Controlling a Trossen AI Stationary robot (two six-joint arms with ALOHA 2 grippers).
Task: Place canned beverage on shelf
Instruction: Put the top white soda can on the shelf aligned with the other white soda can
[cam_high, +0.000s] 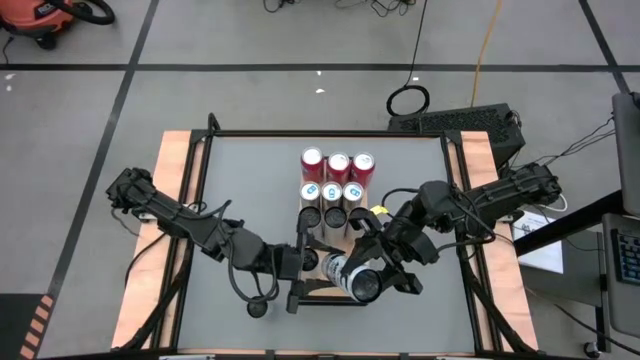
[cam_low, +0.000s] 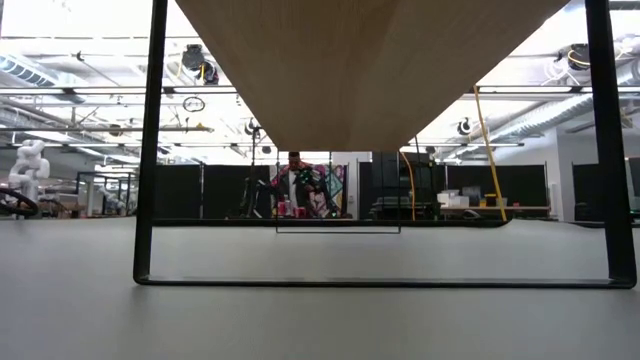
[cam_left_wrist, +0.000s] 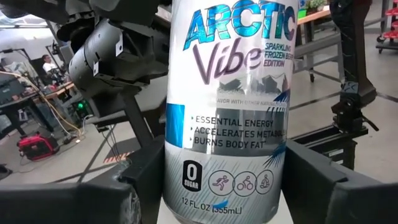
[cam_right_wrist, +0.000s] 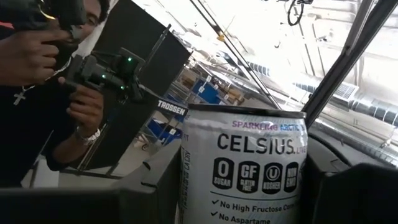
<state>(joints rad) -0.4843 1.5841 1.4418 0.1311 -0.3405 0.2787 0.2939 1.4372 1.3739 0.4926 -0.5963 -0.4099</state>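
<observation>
I judge the job well along but not finished for this can. On the table (cam_high: 420, 290), the shelf (cam_high: 322, 289) already carries a block of standing cans (cam_high: 332, 192) at its far end, three rows of three as far as I can count, with the red ones farthest from me. The near end of the shelf has just one can, at its left, so there is room left.

The canned beverage (cam_high: 348, 272) I am working with is not set down yet: it hangs tilted above that near end, between both arms. The right gripper (cam_high: 372, 283) has its jaws clamped on it. The left gripper (cam_high: 303, 265) has its jaws on either side of the can, but I cannot tell whether they grip. What remains is standing it upright beside the others and letting go.
</observation>
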